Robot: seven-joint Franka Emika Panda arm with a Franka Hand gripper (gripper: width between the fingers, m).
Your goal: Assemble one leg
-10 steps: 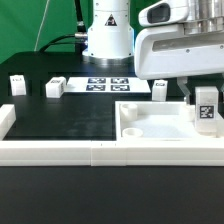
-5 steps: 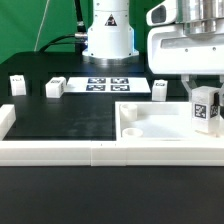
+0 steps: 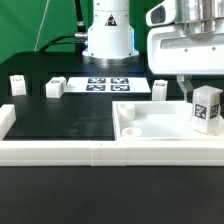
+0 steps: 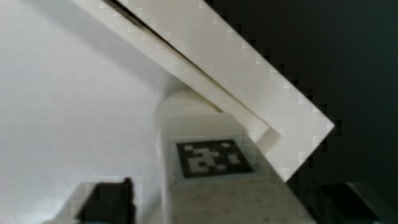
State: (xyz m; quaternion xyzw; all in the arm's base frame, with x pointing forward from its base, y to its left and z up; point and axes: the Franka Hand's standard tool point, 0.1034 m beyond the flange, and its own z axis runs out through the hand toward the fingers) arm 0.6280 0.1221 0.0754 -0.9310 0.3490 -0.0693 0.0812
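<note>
Four small white blocks with black-and-white tags show in the exterior view. One of them, the leg [image 3: 207, 108], is at the right edge of the frame, a little above mid-height, and is no longer held in the gripper [image 3: 203, 92]. The gripper hangs from the large white arm head [image 3: 185, 45] in the upper right of the frame. Its jaws are opening around the leg's upper part. One grey finger [image 3: 186, 90] shows just beside the leg, on the side toward the frame's centre. The other finger is lost at the frame edge.

The leg tilts slightly, with its tag facing the camera. It stands on the right end of the large flat white panel [image 3: 150, 125], which lies in the lower right of the frame and has two round holes near its left side. The foot of the leg rests on the panel.

Three other legs [image 3: 54, 88] lie on their sides on the black table [image 3: 60, 115], in a row across the upper half of the frame. One is at far left, one is left of centre, and one is right of centre just behind the panel. Between the last two lies the marker board [image 3: 108, 84], in front of the robot base [image 3: 107, 35]. A white rail [image 3: 80, 150] runs along the front of the table.

In the wrist view the leg fills the middle, its tag toward the camera, with a dark finger on either side of it. Beyond it lie the pale panel surface, the panel's slanting edge, and the black table past that edge.
</note>
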